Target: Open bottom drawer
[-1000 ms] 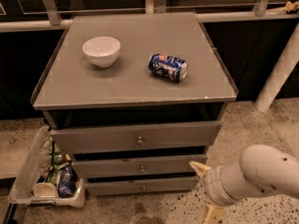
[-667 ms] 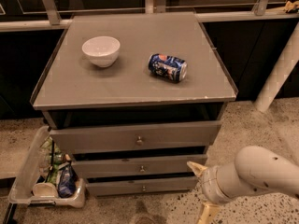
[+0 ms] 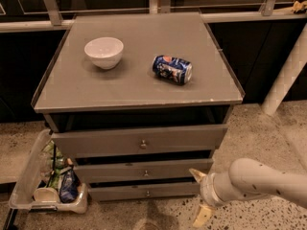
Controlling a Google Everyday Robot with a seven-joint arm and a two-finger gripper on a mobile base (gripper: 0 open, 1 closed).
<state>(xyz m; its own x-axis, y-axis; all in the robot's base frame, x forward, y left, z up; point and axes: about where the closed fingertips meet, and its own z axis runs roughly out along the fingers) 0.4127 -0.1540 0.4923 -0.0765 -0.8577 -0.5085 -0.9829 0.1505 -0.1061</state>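
Observation:
The bottom drawer (image 3: 144, 192) is the thin grey strip lowest in the cabinet, with a tiny round knob (image 3: 147, 193) at its centre. It sits flush, with a dark gap above it. The mid-sized drawer (image 3: 144, 169) and the tallest drawer (image 3: 139, 140) are above it. My gripper (image 3: 199, 195) is at the right end of the bottom drawer, low near the floor, on a white arm (image 3: 259, 178) coming in from the right. Its two yellowish fingers (image 3: 201, 215) stand spread apart, one up and one down, holding nothing.
A white bowl (image 3: 103, 52) and a blue can (image 3: 172, 69) lying on its side rest on the cabinet top (image 3: 139, 87). A clear bin (image 3: 29, 186) with bottles and cans sits on the floor at the left. A white post (image 3: 288, 71) leans at the right.
My arm and gripper have shifted down and slightly left, toward the right end of the lower drawers. The drawers, bowl and can have not moved.

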